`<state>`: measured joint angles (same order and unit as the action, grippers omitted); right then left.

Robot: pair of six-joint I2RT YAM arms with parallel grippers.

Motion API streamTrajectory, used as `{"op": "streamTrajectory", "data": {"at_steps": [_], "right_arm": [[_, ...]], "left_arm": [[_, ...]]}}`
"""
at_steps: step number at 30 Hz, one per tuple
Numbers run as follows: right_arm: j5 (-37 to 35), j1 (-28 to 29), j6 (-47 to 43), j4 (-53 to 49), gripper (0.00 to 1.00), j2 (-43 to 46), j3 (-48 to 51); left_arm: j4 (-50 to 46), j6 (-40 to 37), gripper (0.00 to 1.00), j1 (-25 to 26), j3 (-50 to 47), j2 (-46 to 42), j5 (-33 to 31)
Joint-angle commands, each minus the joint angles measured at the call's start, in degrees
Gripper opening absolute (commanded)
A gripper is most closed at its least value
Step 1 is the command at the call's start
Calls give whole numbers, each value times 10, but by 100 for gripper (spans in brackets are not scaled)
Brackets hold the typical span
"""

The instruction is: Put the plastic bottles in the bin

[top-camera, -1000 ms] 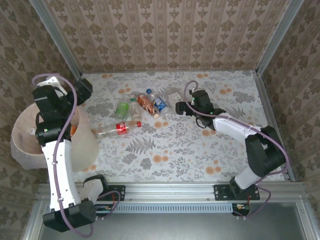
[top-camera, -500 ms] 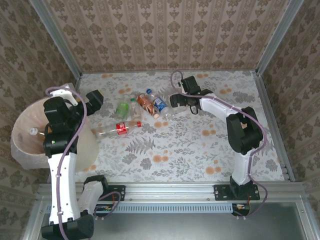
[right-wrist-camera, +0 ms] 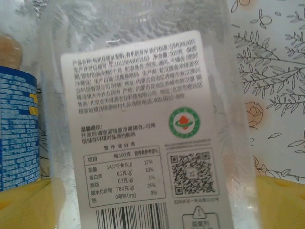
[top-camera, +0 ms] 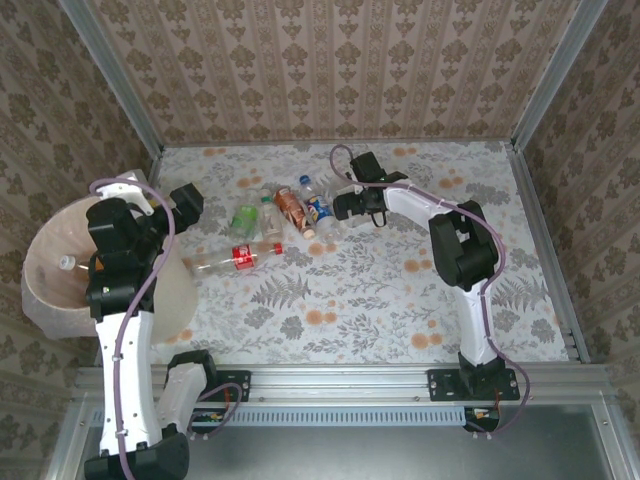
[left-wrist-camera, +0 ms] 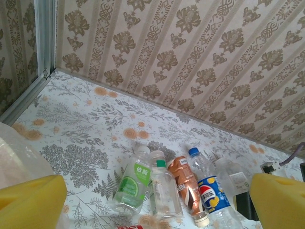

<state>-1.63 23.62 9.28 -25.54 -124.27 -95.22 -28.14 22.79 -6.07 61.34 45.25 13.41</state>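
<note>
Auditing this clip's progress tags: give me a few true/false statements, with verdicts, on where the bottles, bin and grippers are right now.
1. The bin sits on the left arm's side. True.
2. Every bottle is already in the bin. False: several plastic bottles lie on the table.
3. The left gripper grips a bottle. False: it is open and empty, beside the bin.
4. The right gripper is open, with a clear white-labelled item between its fingers. True.
5. The red-labelled bottle stands upright. False: it lies on its side.

a floral table (top-camera: 350, 300) carries plastic bottles (top-camera: 290, 210) lying clustered toward its far side.
</note>
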Motion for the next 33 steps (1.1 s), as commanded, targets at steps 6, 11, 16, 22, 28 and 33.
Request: {"op": "streamTrajectory", "data": {"at_steps": [6, 11, 16, 22, 28, 33], "right_arm": [[-23, -2, -33, 9, 93, -13, 7], [-27, -3, -49, 14, 87, -22, 4], [-30, -2, -44, 43, 77, 8, 35], [-43, -2, -15, 107, 71, 91, 133], [-56, -2, 21, 182, 68, 192, 264], [-67, -2, 36, 238, 66, 263, 359]], "left_arm": [[-13, -16, 100, 2, -7, -1, -10], [-14, -12, 100, 2, -5, 3, -1], [-12, -11, 100, 2, 1, 16, 32], [8, 5, 100, 11, -2, 20, 82], [33, 29, 100, 40, -17, 22, 109], [71, 68, 100, 83, -46, 35, 113]]}}
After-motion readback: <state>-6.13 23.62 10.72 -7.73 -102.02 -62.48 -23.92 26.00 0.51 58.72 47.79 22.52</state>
